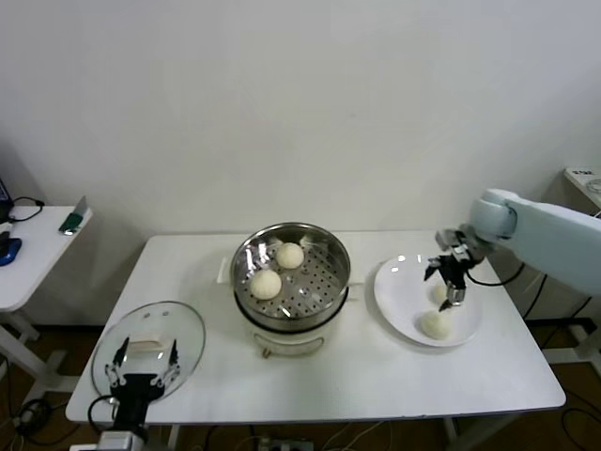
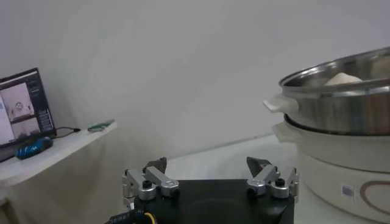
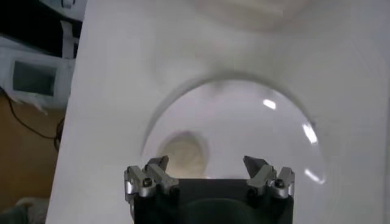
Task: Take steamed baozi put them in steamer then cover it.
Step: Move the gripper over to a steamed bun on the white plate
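The steel steamer (image 1: pixel 324 254) on its white pot base (image 1: pixel 291 336) stands mid-table with two baozi inside, one at the back (image 1: pixel 290 255) and one at the front (image 1: pixel 267 284). Two more baozi lie on the white plate (image 1: pixel 402 287): one near the front (image 1: pixel 433 324), one (image 1: pixel 439 292) partly hidden under my right gripper (image 1: pixel 454 299). The right gripper (image 3: pixel 206 165) is open and empty just above the plate (image 3: pixel 256 134), a baozi (image 3: pixel 183 155) ahead of one finger. The glass cover (image 1: pixel 183 329) lies at front left. My left gripper (image 1: pixel 141 376) is open over it. In the left wrist view the left gripper (image 2: pixel 207 164) faces the wall, with the steamer (image 2: pixel 341 103) off to the right.
A white side table (image 1: pixel 38 254) stands to the left with a small green device (image 1: pixel 71 224) and a blue object (image 1: pixel 7 249). A monitor (image 2: pixel 21 103) shows in the left wrist view. The wall is close behind the table.
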{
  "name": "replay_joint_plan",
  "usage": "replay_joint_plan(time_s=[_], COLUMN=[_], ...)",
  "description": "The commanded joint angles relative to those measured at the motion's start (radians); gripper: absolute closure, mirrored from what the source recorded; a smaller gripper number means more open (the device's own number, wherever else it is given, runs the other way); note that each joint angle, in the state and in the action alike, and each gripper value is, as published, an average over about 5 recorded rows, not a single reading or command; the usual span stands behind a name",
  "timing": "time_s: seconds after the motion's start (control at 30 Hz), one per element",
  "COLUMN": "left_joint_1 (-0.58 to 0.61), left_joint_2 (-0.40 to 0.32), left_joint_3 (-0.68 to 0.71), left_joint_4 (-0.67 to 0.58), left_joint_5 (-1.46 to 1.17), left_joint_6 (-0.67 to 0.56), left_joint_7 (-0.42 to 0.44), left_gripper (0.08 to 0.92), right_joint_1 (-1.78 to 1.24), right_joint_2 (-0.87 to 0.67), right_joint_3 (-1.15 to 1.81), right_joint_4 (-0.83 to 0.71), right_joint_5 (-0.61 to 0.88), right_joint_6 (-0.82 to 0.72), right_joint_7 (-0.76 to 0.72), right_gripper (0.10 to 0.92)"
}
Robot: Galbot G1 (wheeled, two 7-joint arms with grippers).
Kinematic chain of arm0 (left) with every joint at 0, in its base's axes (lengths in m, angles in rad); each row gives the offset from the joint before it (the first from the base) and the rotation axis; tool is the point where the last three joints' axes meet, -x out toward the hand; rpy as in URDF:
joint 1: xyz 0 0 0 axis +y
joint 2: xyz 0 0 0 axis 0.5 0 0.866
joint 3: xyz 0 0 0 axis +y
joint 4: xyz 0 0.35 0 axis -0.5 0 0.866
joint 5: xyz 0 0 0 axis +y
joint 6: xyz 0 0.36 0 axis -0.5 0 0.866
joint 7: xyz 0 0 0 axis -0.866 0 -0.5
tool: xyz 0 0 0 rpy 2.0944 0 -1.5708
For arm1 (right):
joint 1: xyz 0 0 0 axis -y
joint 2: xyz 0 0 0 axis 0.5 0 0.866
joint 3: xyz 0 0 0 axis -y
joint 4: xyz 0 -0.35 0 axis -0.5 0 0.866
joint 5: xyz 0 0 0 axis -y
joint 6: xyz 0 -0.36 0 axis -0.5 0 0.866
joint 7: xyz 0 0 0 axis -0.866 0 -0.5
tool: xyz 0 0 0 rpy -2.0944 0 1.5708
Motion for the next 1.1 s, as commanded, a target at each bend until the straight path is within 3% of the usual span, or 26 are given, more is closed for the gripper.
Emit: replay_joint_plan(time_s=[0.03,0.87,1.1], left_joint_1=[0.0,0.007,-0.002], left_joint_2=[-0.008,0.002,-0.002], left_joint_3=[0.003,0.005,0.008], left_joint_4=[0.007,0.028,0.031], left_joint_5=[0.033,0.058,0.06], left_joint_6=[0.002,-0.004,-0.006], left_joint_7=[-0.004,0.002,0.0], left_gripper=[0.177,0.177,0.177], right_joint_1=[-0.216,-0.242,-0.233], right_joint_2=[-0.067,0.087,0.088], right_joint_3=[0.182,0.18,0.178], right_joint_4=[-0.049,-0.145,-0.149], right_joint_5=[-0.155,-0.165,-0.168], right_joint_6=[0.029,0.025,0.026], right_joint_7=[-0.009,-0.012,-0.022], right_gripper=[0.203,0.209,0.305])
